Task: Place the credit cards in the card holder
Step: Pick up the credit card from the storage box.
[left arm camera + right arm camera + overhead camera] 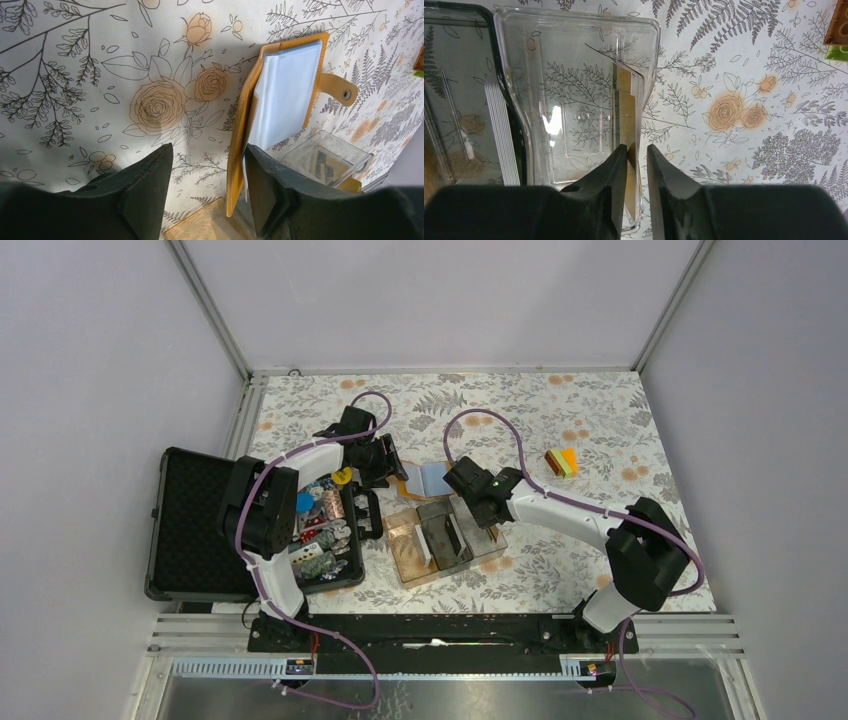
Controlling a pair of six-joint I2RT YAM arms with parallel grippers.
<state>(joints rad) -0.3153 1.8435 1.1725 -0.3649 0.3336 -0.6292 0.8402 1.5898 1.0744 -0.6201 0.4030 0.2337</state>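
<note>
The credit cards (626,107) stand on their edges in a clear tray (574,15), right by one of its walls. The right gripper (638,152) is down at that wall with its two fingers close together, and the card edges sit in the thin gap between them. I cannot tell if the fingers pinch the cards yet, or if the tray wall is in the gap too. To do this step well, the fingers should take only the cards and not the wall, squeeze them flat on both faces, and lift straight up so the tray does not come along. A few cards are best, since a fat bunch may slip or fan out. The card holder (282,95) lies open on the flowery table (75,125), near the tray. The left gripper (207,150) is spread wide and grips nothing that I can see. The holder's near end sits just beside one finger (270,190), and I cannot tell if they touch. The right wrist view shows the thin gap and a second pile of cards (501,135) beside the tray. The left wrist view shows the holder's clear pockets. Only the top view shows both arms and a black case (190,525) with round chips (320,510); a small bright block (561,462) off to the side shows in all three views.
</note>
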